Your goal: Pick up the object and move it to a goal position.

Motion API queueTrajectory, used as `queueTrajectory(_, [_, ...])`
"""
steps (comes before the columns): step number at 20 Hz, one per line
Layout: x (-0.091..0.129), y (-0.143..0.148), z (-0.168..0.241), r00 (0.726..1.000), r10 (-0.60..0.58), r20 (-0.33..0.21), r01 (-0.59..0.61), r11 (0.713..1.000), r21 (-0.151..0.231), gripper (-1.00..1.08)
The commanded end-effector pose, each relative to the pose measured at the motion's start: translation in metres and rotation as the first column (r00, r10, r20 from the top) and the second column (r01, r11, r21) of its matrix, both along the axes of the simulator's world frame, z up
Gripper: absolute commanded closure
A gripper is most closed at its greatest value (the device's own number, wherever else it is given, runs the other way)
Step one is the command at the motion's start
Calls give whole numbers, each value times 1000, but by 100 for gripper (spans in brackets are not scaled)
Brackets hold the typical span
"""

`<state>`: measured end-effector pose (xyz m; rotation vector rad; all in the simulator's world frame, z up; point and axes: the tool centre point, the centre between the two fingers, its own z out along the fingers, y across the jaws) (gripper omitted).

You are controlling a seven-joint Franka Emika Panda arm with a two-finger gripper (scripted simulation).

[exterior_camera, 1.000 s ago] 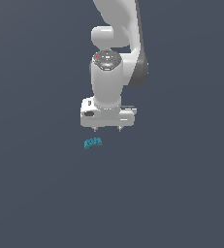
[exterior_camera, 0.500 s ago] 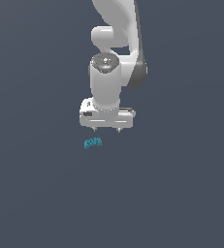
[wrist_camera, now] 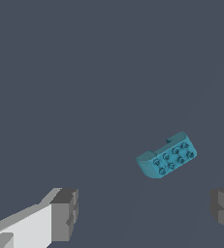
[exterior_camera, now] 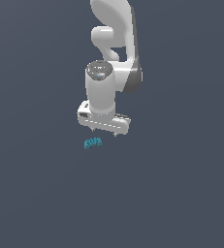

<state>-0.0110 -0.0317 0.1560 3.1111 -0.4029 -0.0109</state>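
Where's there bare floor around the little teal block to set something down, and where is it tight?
Nearly everywhere: the grey surface lies bare on every side of the teal block. The only tight spot is the gap between the block and the open tool just above it toward the exterior view's right.

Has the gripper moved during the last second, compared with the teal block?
Yes. The gripper has shifted slightly toward the exterior view's left, nearer above the teal block, which kept its place.
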Motion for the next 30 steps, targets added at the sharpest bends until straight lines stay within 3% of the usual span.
queueTrajectory(1, [-1, -5, -7, 997, -80, -1, 80, 997, 3, -92])
queueTrajectory(6, [-4, -14, -22, 969, -246, -2, 246, 969, 8, -92])
queueTrajectory(12, [-8, -27, -39, 900, -436, -4, 436, 900, 11, -92])
queueTrajectory(16, [-11, -36, -50, 833, -553, -4, 553, 833, 10, -92])
queueTrajectory(22, [-16, -50, -65, 708, -706, -2, 706, 708, 7, -92])
queueTrajectory(30, [-21, -63, -79, 570, -822, 4, 822, 570, 4, -92])
